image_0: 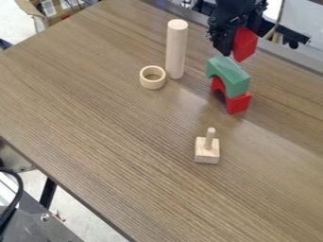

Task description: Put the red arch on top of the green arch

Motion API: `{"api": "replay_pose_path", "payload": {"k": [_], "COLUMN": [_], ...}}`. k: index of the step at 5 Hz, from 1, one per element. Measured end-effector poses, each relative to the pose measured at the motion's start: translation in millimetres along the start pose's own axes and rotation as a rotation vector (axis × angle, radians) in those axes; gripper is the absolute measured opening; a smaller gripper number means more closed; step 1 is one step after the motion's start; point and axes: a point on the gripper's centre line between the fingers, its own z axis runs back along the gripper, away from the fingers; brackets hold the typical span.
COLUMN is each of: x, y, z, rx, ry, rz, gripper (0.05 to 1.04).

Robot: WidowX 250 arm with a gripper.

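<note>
Red arch (245, 44) grasped in my gripper (234, 46) — held up near the green arch (231, 75), I judge, so it can be set down on top.

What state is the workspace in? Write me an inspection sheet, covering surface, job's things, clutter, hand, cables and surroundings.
Surface: wood-grain table; no spills or damage seen.
Job's things: green arch rests on a lower red arch; another red block is raised near the green arch's top, contact unclear.
Clutter: upright wooden cylinder, wooden ring beside it, peg on square base.
Hand: holds the raised red block.
Cables: black cable at the left edge.
Surroundings: cardboard box beyond the table.
</note>
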Motion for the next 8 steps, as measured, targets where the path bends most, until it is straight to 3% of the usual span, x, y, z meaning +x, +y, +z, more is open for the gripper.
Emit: {"api": "replay_pose_path", "payload": {"k": [7, 8], "x": [-17.6, -20.7], "y": [6.1, 6.7], "z": [-6.0, -5.6], "rx": [0.023, 0.03], "ry": [0.007, 0.007], "rz": [-0.019, -0.023], "gripper": [0.604, 0.671]}}
